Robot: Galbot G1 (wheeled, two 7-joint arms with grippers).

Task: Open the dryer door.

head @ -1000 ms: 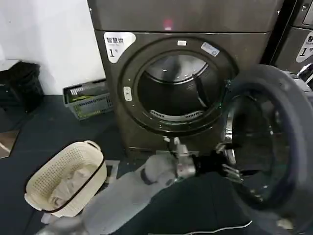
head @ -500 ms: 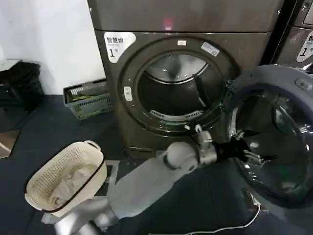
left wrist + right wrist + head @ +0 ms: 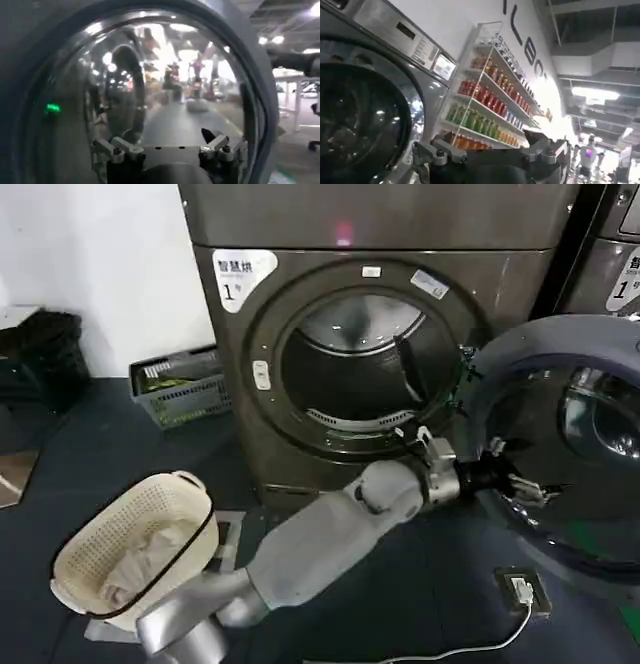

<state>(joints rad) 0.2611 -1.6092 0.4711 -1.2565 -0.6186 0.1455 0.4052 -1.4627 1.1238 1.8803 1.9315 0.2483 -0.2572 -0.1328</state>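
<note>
Dark floor [image 3: 90, 444] fronts the dryer; its dryer door [image 3: 560, 364] hangs wide. Left end effector [image 3: 520, 487], fingers apart, touches its glass and may slip, overswinging it.

One dryer door [image 3: 560, 454] is standing swung wide, just beyond the left gripper [image 3: 520, 484], and one open drum mouth [image 3: 362, 364] is gaping behind that pincer. Two number stickers are showing: one [image 3: 240, 276] far up and back from the pincer, one [image 3: 622, 279] above it on the neighbouring machine. Two baskets are sitting left of the pincer's arm: one cream [image 3: 135, 546], one grey [image 3: 180, 387]. One floor socket [image 3: 522, 590] is lying below the pincer.
</note>
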